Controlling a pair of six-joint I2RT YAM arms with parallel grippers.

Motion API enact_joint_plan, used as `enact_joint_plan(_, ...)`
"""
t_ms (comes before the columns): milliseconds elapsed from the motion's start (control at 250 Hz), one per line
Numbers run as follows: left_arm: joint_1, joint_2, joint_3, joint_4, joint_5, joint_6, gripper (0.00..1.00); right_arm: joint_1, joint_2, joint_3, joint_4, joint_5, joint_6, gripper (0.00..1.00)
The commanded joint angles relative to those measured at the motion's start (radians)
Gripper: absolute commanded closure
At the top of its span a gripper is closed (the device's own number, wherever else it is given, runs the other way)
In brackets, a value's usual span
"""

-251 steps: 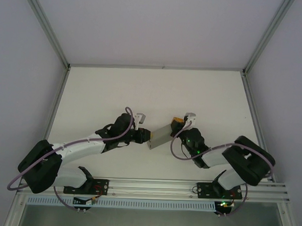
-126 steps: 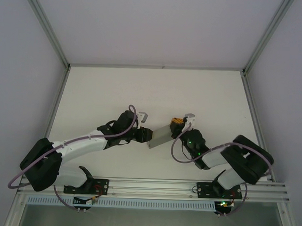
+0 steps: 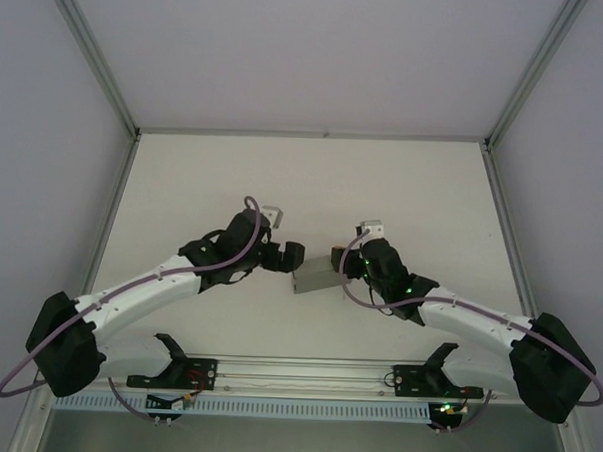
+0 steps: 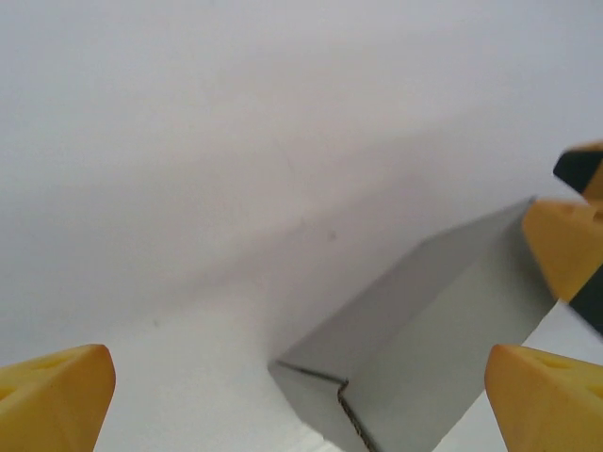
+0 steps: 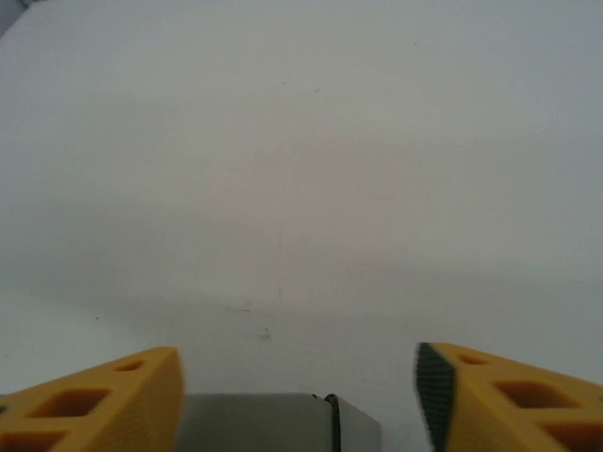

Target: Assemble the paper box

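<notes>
Paper box (image 3: pixel 314 279): a small, shallow grey box lying flat on the white table (image 3: pixel 314 177), about mid-width and toward 6 o'clock in the top view, with its long axis tilted.
Box condition: the walls look folded up. In the left wrist view a raw cardboard edge shows at the corner nearest the camera, so that seam may not be tucked flush.
Left gripper (image 3: pixel 292 258): at the box's 10 o'clock, jaws spread wide. The box end lies beyond and below the fingers, gripped by neither fingertip.
Right gripper (image 3: pixel 342 263): at the box's 2 o'clock, jaws apart. Its wrist view has the box top low between the fingers (image 5: pixel 104 405), close to the left one and clear of the other.
Stage, as judged: the box rests on the table with nothing clamping it.
Risk: with no pinch on it, springy cardboard could let a flap ease out at the raw corner.
Risk: a fingertip close to a wall could snag it on retreat and drag or tip the box.
</notes>
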Motion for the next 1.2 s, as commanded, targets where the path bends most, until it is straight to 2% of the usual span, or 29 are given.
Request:
enact_joint_plan(0, 0.0, -0.026, 0.06, -0.063, -0.144, 0.032, 0.0, -0.002, -0.032, 0.074, -0.169, 0.025, -0.024, 0.15)
enact_joint_plan(68, 0.0, -0.025, 0.086, -0.084, -0.192, 0.033, 0.0, -0.011, -0.045, 0.098, -0.182, 0.005, -0.069, 0.0)
enact_joint_plan(176, 0.002, -0.025, 0.09, -0.102, -0.253, 0.035, 0.0, -0.033, -0.062, 0.136, -0.201, -0.12, -0.22, 0.0)
enact_joint_plan(279, 0.021, -0.025, 0.08, -0.129, -0.303, 0.019, 0.0, -0.038, -0.063, 0.201, -0.304, -0.352, -0.502, 0.0)
enact_joint_plan(367, 0.049, -0.034, 0.06, -0.139, -0.312, -0.004, 0.0, -0.036, -0.028, 0.288, -0.504, -0.579, -0.756, 0.01)
enact_joint_plan(455, 0.077, -0.041, 0.027, -0.129, -0.266, -0.029, 0.0, -0.03, 0.045, 0.385, -0.734, -0.701, -0.989, 0.0)
enact_joint_plan(499, 0.085, -0.044, 0.007, -0.122, -0.267, -0.044, 0.0, -0.026, 0.084, 0.419, -0.788, -0.683, -1.078, 0.0)
enact_joint_plan(559, 0.098, -0.04, -0.012, -0.117, -0.273, -0.057, 0.0, -0.026, 0.143, 0.471, -0.808, -0.597, -1.152, 0.0)
enact_joint_plan(647, 0.114, -0.031, -0.019, -0.133, -0.284, -0.072, 0.0, -0.025, 0.24, 0.55, -0.859, -0.507, -1.222, 0.0)
enact_joint_plan(795, 0.136, -0.031, -0.02, -0.154, -0.299, -0.08, 0.0, -0.007, 0.389, 0.597, -0.76, -0.295, -1.276, 0.0)
enact_joint_plan(922, 0.145, -0.039, -0.028, -0.166, -0.317, -0.083, 0.0, 0.003, 0.484, 0.625, -0.727, -0.271, -1.315, 0.03)
enact_joint_plan(1066, 0.158, -0.06, -0.053, -0.161, -0.331, -0.09, 0.0, 0.034, 0.555, 0.655, -0.746, -0.253, -1.296, 0.18)
enact_joint_plan(1194, 0.162, -0.062, -0.049, -0.176, -0.347, -0.09, 0.0, 0.073, 0.555, 0.599, -0.586, -0.126, -1.27, 0.35)
